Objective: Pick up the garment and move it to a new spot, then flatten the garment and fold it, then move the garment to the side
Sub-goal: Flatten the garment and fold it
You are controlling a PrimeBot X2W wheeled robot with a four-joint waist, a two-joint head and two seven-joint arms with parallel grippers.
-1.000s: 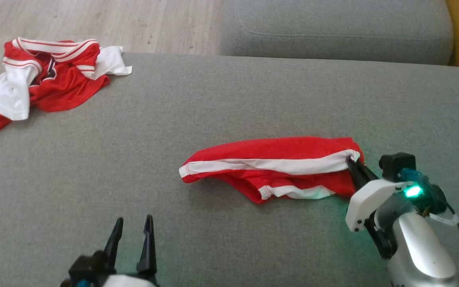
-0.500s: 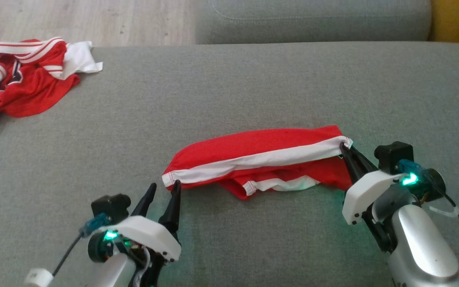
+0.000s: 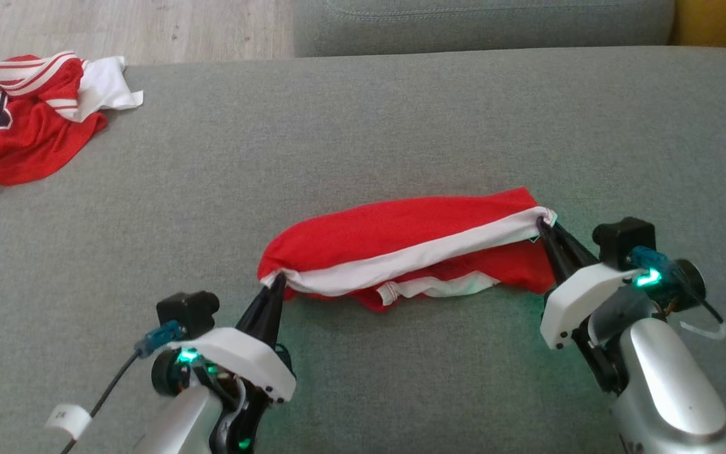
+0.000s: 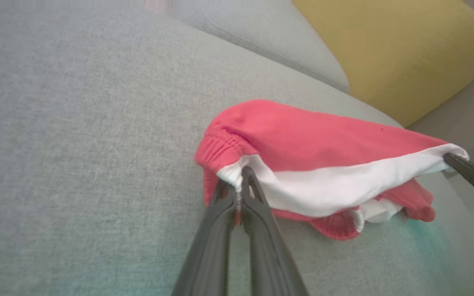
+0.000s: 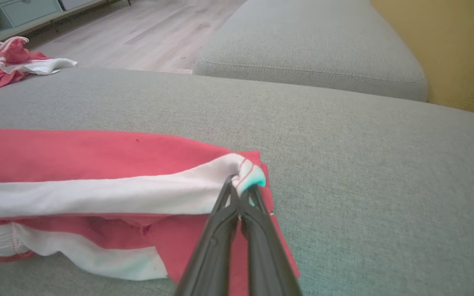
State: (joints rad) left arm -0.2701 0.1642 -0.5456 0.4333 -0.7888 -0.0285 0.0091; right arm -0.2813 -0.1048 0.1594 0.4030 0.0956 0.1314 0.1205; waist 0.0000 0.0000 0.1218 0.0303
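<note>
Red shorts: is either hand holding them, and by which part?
Both: left hand pinches the red shorts at the white stripe's left end, right hand at its right end.

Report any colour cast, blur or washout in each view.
Head view: green glow stains the sofa near the garment. Left wrist view: washed out, red reads pink, top edge blurred. Right wrist view: teal tint on the garment's white tip at the fingers.
</note>
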